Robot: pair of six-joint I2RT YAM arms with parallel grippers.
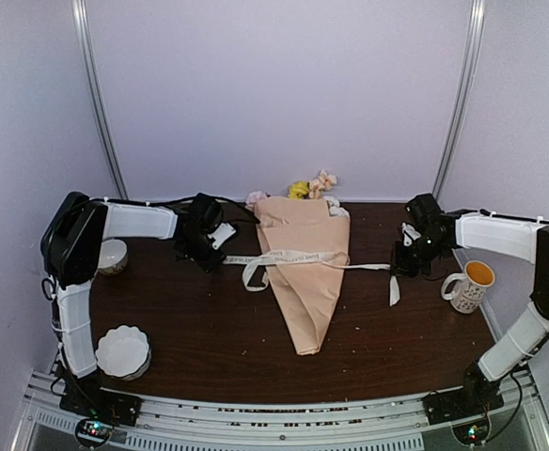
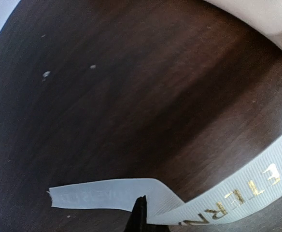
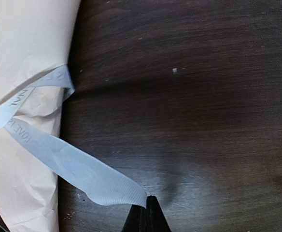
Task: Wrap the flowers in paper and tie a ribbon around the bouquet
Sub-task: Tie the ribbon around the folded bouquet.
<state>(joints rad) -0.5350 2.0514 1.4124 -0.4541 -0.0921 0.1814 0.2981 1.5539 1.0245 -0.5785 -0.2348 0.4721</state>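
The tying step was in hand: the ribbon [image 1: 289,256] crossed the bouquet [image 1: 303,282] at its waist, running from 9 to 3 o'clock. The left end effector [image 1: 220,254] was pinched shut on the ribbon's 9 o'clock end, and the right end effector [image 1: 401,266] was clamped on its 3 o'clock end. The bouquet lay in the middle of the bench [image 1: 190,348], its long axis from 12 to 6 o'clock, blossoms [image 1: 310,186] toward 12 and pointed tail toward 6. Next, I judged, both ends needed an even outward pull to cinch the ribbon without dragging the cone sideways.
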